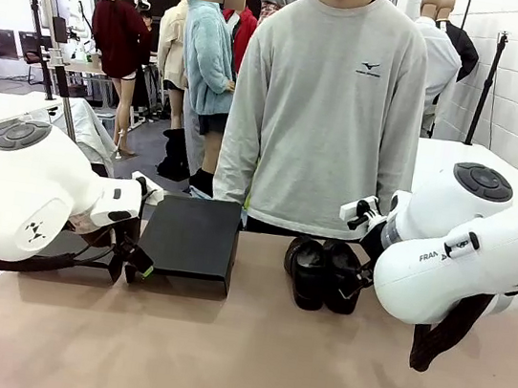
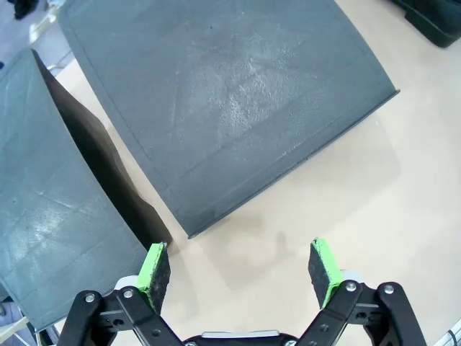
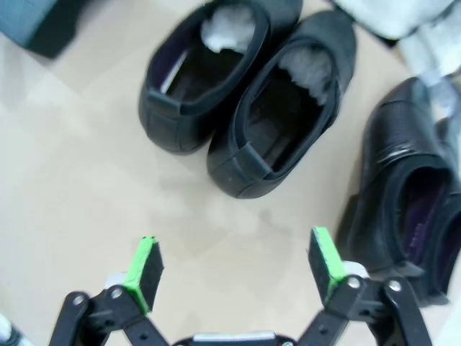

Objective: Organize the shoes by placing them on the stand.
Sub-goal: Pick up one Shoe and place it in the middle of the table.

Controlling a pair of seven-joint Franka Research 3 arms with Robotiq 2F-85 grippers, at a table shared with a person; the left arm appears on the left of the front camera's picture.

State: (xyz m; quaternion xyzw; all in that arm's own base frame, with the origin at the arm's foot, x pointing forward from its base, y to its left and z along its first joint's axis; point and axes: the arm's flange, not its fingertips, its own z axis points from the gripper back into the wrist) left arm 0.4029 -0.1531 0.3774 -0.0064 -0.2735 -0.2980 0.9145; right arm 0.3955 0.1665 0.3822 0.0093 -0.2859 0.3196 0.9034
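Observation:
In the right wrist view two black shoes lie side by side, one on the left and one on the right, both with white stuffing in the toes. A third black shoe lies to their right. My right gripper hovers open just short of the pair's heels, holding nothing. In the front view the shoes sit at the table's far edge, right of the black stand. My left gripper is open over bare table at the front edge of the stand's sloped panel. It shows low beside the stand.
A second black stand panel lies left of the first, with a narrow gap between them. A person in a grey sweatshirt stands at the far side behind the shoes. The tan tabletop is open on the near side.

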